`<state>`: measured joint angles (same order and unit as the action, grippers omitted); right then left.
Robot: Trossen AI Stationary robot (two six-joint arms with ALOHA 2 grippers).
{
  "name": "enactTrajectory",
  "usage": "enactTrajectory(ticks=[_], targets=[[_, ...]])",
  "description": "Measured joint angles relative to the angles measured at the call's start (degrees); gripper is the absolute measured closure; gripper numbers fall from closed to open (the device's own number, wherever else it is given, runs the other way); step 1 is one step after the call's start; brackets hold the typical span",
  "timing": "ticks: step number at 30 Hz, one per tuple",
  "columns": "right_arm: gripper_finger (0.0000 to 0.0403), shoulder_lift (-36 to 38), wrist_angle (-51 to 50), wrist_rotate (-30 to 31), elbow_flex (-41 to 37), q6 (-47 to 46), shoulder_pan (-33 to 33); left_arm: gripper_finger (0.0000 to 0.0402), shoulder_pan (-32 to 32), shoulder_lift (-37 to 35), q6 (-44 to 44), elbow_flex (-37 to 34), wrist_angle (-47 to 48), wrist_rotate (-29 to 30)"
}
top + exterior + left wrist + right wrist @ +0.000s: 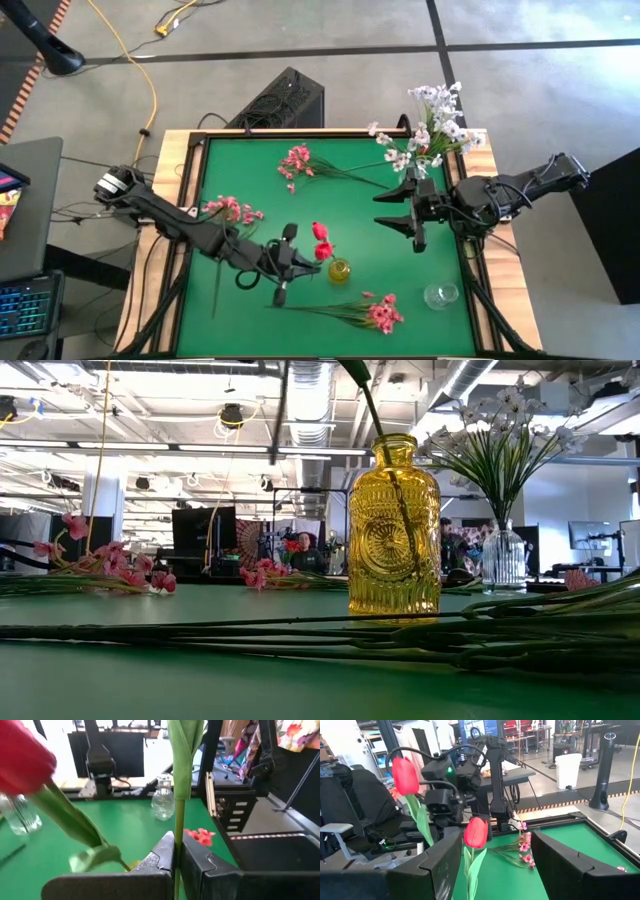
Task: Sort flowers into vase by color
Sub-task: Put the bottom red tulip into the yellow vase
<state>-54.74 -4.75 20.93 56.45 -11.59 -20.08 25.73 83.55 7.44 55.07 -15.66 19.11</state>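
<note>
A yellow glass vase (340, 270) (394, 525) stands near the table's middle with one red tulip (320, 232) (22, 760) in it, its stem leaning toward the table's left. My left gripper (303, 262) (176, 865) is just left of the vase, shut on a second red tulip (323, 250) (476, 832). My right gripper (412, 212) (492, 865) hovers open over the table's right half, nothing between its fingers. My left gripper pinches the tulip's green stem (176, 837) between its two fingers, below the wrapped leaves. The fingers come nearly level from the table's left and lie across the stem. The stem stands upright; its lower end hangs free below the fingers.
White sprays (432, 130) stand in a clear vase (505, 555) at the far right. Another clear vase (440, 295) stands near right. Pink sprays lie flat on the table: far middle (297, 160), left (232, 208), near middle (380, 315).
</note>
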Motion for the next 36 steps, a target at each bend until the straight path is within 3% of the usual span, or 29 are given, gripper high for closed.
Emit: enactTrajectory(ticks=[9, 16, 36], targets=[[0.0138, 0.00, 0.04, 0.04, 0.00, -1.95, 0.00, 0.0401, -1.75, 1.12, -4.85, 0.00, -6.16, -1.61], [0.0138, 0.00, 0.34, 0.11, -0.02, -2.06, 0.08, 0.0401, -2.92, 5.87, -6.39, 0.11, -15.84, -6.29], [0.0138, 0.00, 0.36, 0.15, -0.04, -1.99, 0.35, 0.0401, -5.37, 6.14, -8.74, 0.07, -18.11, -5.77]])
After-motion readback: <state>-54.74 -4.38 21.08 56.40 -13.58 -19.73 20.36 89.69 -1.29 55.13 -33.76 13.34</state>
